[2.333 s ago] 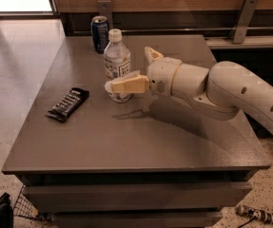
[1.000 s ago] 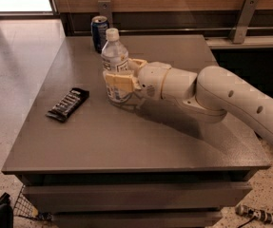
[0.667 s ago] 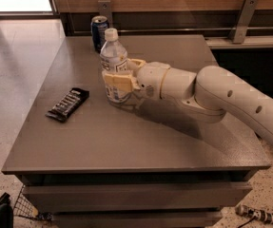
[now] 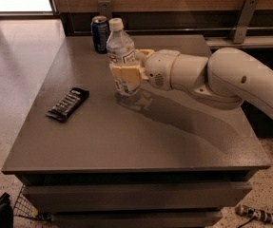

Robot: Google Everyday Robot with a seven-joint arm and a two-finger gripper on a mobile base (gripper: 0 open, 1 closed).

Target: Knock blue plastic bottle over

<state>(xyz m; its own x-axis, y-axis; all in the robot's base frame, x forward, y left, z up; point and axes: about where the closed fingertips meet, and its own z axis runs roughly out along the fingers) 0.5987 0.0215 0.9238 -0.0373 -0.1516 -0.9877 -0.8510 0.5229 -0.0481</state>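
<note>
The blue plastic bottle (image 4: 120, 51), clear with a white cap and a white label, stands upright at the back middle of the grey table (image 4: 126, 141). My gripper (image 4: 130, 64) reaches in from the right on a thick white arm (image 4: 231, 80). Its tan fingers (image 4: 125, 73) clasp the bottle at label height, one on the near side and one behind it. The bottle's base (image 4: 127, 90) is at or just above the table top; I cannot tell which.
A short dark-blue soda can (image 4: 99, 33) stands just behind and left of the bottle at the table's back edge. A black snack bar (image 4: 68, 104) lies on the left part of the table. A wooden wall and rail run behind the table.
The gripper went from beside the bottle to around it. Since then the bottle and gripper have shifted together slightly up and toward the back; the bottle stays upright.
</note>
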